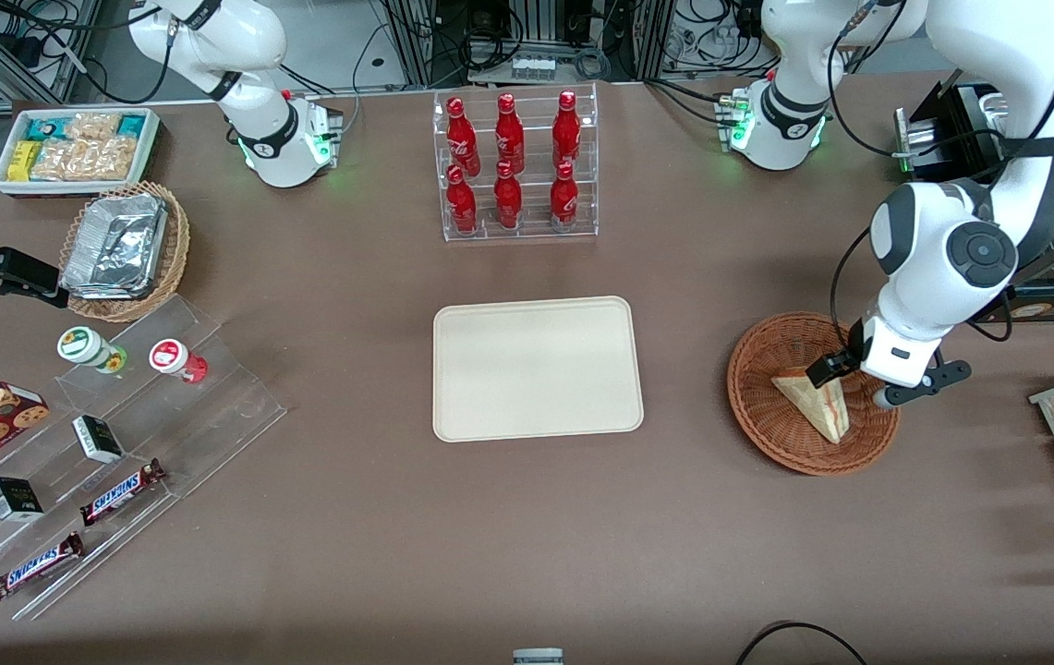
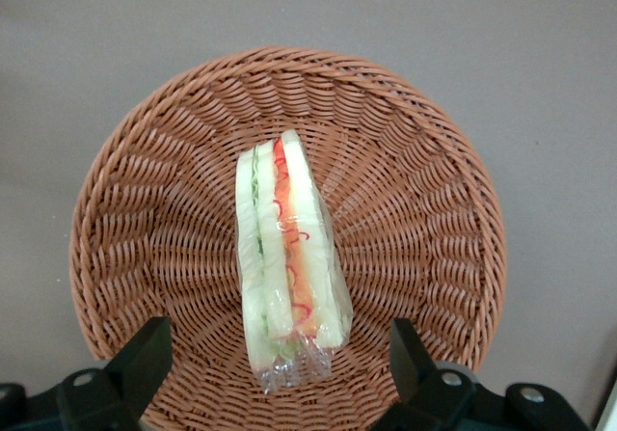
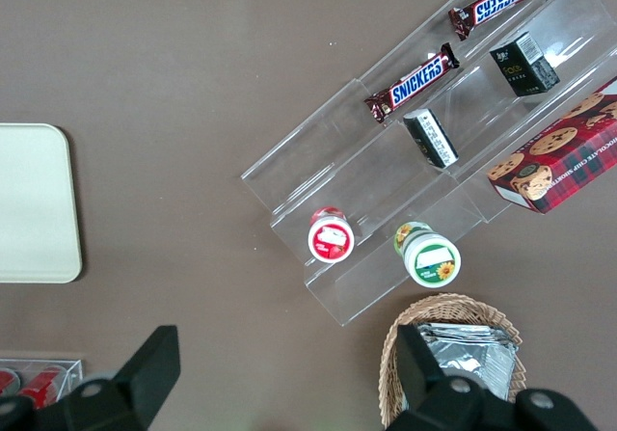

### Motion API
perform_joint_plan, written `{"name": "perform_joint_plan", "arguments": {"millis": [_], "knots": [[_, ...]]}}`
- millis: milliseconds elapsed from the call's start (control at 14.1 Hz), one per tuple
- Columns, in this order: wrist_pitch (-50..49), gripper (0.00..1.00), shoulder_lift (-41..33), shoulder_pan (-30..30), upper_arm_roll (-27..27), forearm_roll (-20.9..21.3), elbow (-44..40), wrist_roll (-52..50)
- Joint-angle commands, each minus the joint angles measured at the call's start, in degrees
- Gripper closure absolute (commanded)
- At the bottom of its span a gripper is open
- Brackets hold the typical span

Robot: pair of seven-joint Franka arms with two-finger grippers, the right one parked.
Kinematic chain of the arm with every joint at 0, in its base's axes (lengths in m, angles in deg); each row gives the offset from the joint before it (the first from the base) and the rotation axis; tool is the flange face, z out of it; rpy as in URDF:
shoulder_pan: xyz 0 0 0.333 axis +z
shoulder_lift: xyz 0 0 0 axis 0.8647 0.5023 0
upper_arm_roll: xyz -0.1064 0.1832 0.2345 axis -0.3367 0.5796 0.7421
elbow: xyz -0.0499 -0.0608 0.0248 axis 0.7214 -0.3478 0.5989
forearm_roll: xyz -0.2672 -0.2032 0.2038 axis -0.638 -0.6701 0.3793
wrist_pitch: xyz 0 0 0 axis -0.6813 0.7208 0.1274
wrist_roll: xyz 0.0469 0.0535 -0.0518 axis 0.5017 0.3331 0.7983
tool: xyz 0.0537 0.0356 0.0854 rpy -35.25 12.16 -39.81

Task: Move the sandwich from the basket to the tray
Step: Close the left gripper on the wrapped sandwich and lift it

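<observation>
With my claw (image 2: pixel 275 359) spread wide above the sandwich (image 2: pixel 287 257), which lies wrapped in the middle of the basket (image 2: pixel 125 209), I worry the film slips or the wedge squashes. The tray (image 1: pixel 538 368) waits well apart from the basket on the surface (image 1: pixel 527 536).

txt: "SNICKERS" on 2 choc bars (image 3: pixel 416 87) (image 3: pixel 501 2) | nothing else legible

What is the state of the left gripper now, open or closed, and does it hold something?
Left gripper: open, holding nothing, above the basket with one finger on each side of the sandwich.
</observation>
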Motion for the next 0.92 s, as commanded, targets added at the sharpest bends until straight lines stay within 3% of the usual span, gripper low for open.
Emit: {"name": "perform_joint_plan", "arguments": {"millis": [0, 709, 780, 851], "knots": [[2.93, 0.0, 0.81, 0.03, 0.02, 0.33, 1.4, -2.73], [6.18, 0.01, 4.32, -0.06, 0.02, 0.33, 1.75, -4.31], [6.71, 0.07, 4.59, -0.06, 0.02, 0.33, 1.75, -4.31], [6.8, 0.25, 4.85, -0.06, 0.02, 0.33, 1.75, -4.31]]}}
